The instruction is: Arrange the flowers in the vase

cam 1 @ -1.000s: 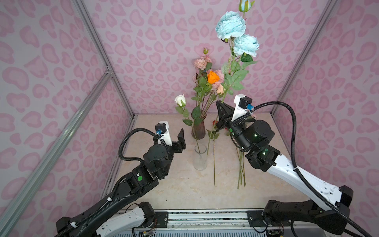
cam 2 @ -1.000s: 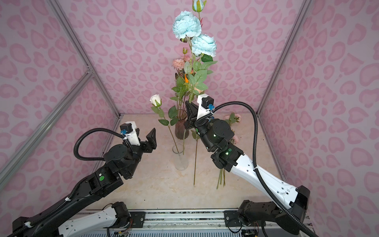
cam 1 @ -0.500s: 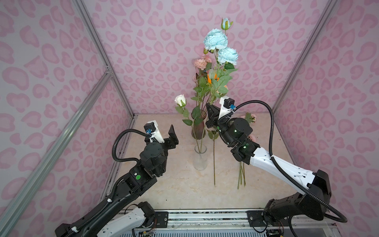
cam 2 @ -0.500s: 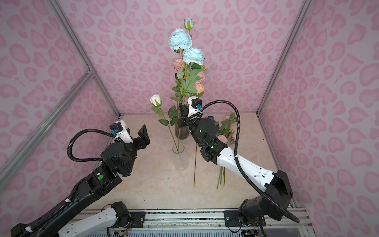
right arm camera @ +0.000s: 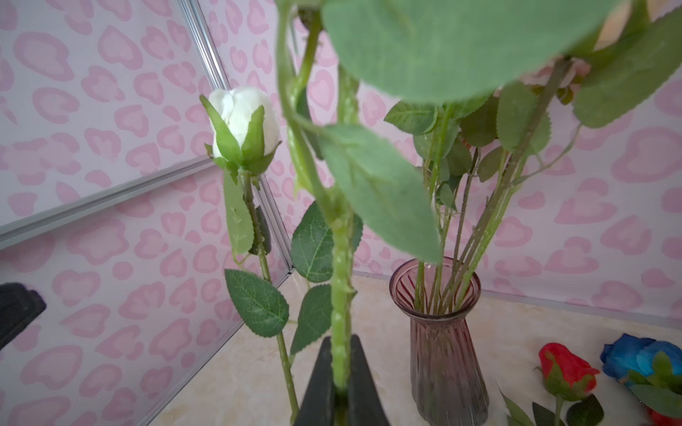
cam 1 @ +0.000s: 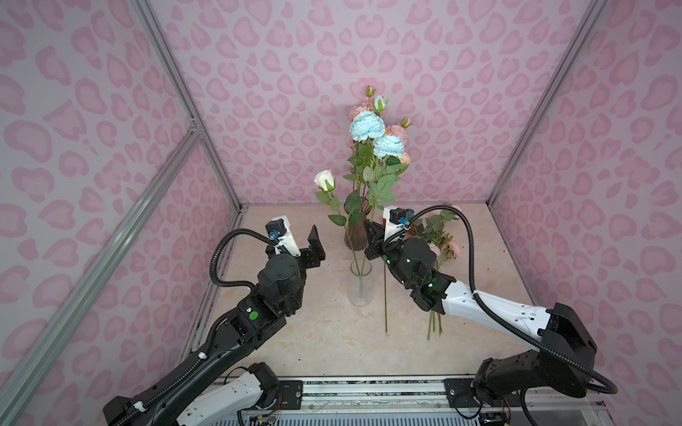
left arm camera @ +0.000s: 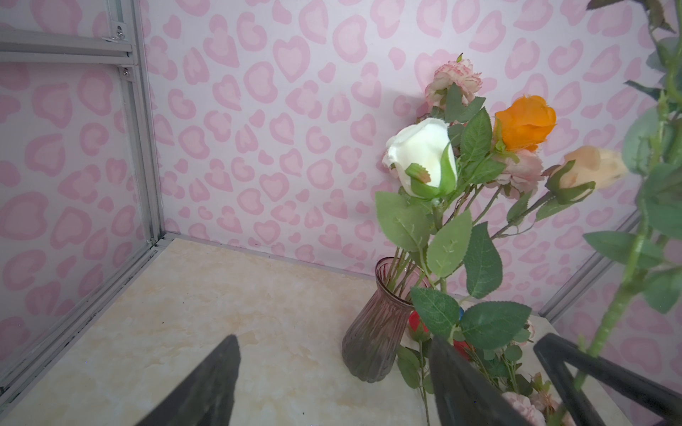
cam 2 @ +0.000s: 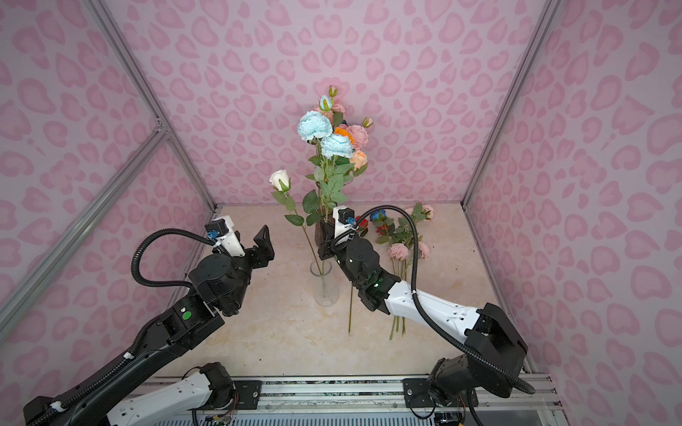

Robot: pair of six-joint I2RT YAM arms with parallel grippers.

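My right gripper [right arm camera: 341,356] is shut on the thick green stem of a light blue flower [cam 1: 363,125], which it holds upright. In both top views this gripper [cam 1: 371,232] [cam 2: 324,236] sits beside the dark ribbed vase [cam 1: 353,236] and just above the clear glass vase [cam 1: 360,286]. The ribbed vase [right arm camera: 443,332] holds pink, orange and peach flowers [left arm camera: 524,121]. A white rose [cam 1: 324,180] stands in the clear vase. My left gripper [left arm camera: 334,341] [cam 1: 300,245] is open and empty, left of both vases.
More flowers lie on the table at the back right: a red rose [right arm camera: 564,369], a dark blue one [right arm camera: 634,359] and pink blooms [cam 1: 448,249]. A long stem [cam 1: 386,313] lies to the right of the clear vase. Pink patterned walls close in three sides.
The right arm has brought the light blue flower down and back towards the vases, so its blooms sit much lower. The left gripper has shifted only slightly and stays open.
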